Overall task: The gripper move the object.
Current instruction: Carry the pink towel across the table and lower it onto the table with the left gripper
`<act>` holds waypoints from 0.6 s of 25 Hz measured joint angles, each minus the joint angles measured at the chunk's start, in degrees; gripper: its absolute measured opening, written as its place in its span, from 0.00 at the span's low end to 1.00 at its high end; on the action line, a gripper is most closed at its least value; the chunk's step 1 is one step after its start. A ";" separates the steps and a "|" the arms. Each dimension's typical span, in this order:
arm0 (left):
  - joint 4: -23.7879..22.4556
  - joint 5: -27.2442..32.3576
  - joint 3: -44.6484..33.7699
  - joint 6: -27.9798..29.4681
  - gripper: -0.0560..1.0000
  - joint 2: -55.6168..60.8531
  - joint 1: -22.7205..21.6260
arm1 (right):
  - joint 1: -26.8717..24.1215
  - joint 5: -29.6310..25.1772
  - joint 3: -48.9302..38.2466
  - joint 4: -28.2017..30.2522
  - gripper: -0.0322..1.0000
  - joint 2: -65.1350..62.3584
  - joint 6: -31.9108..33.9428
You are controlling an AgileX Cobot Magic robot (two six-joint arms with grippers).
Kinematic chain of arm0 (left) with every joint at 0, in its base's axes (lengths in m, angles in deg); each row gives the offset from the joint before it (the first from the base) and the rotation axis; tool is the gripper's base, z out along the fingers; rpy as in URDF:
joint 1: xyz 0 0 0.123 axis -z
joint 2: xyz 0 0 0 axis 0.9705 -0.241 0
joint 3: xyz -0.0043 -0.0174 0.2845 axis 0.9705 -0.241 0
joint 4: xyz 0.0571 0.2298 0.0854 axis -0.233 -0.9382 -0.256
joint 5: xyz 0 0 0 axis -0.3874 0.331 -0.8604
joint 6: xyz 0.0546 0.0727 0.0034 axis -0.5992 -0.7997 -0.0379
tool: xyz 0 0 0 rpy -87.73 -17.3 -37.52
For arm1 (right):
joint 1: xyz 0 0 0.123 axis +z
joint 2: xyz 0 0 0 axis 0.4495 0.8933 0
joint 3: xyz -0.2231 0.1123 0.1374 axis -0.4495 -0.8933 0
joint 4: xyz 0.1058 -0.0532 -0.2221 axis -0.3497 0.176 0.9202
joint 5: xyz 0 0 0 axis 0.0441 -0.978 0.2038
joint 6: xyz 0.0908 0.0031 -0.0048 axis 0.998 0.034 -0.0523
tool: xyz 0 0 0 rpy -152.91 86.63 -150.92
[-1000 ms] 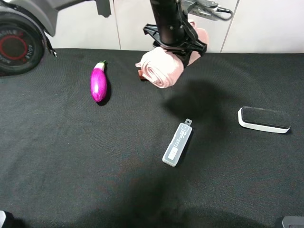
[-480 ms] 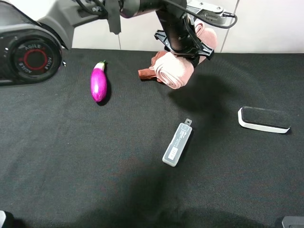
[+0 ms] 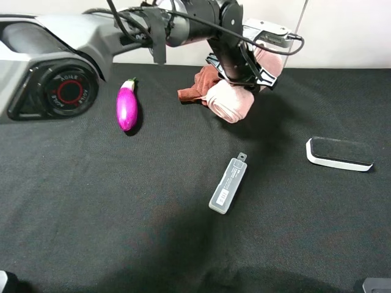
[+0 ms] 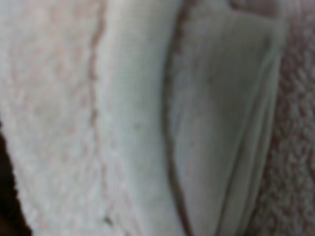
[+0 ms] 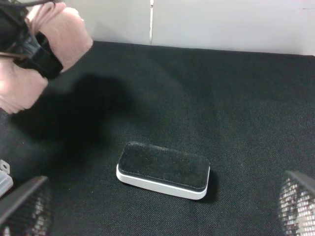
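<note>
A rolled pink towel (image 3: pixel 231 101) hangs in my left gripper (image 3: pixel 245 72), which is shut on it at the back middle of the black table (image 3: pixel 91 201). The left arm reaches across from the left. The towel is low over the table; I cannot tell if it touches. It fills the left wrist view (image 4: pixel 147 118) and hides the fingers there. It also shows in the right wrist view (image 5: pixel 58 27). My right gripper (image 5: pixel 160 216) is open and empty, fingers wide apart, facing a black-topped white block (image 5: pixel 164 169).
A dark red cloth (image 3: pixel 194 89) lies just left of the towel. A purple eggplant (image 3: pixel 126 107) lies at the back left. A grey flat case (image 3: pixel 228 185) lies in the middle. The black-topped block (image 3: pixel 339 152) is at the right.
My left gripper has carried the pink towel to the right and slightly lower. More of the dark red cloth now shows. The other objects have not moved.
</note>
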State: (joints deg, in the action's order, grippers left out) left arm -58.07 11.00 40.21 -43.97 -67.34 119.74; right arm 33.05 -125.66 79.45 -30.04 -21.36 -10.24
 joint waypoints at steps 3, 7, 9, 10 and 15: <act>0.00 -1.74 0.00 -0.11 0.59 -0.41 0.37 | 0.00 0.00 0.00 0.00 0.70 0.00 0.00; -0.42 -2.47 0.00 -0.11 0.59 -0.57 0.42 | 0.00 0.00 0.00 0.00 0.70 0.00 0.00; -0.48 -3.03 0.00 -0.11 0.59 -0.57 0.42 | 0.00 0.00 0.00 0.00 0.70 0.00 0.00; -0.48 -3.03 0.00 -0.11 0.59 -0.57 0.42 | 0.00 0.00 0.00 0.00 0.70 0.00 0.00; -0.48 -3.21 0.00 -0.11 0.59 -1.22 0.44 | 0.00 0.00 0.00 0.00 0.70 0.00 0.00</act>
State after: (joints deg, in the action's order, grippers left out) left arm -58.55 7.79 40.21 -44.09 -68.56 120.18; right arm 33.05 -125.66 79.45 -30.04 -21.36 -10.24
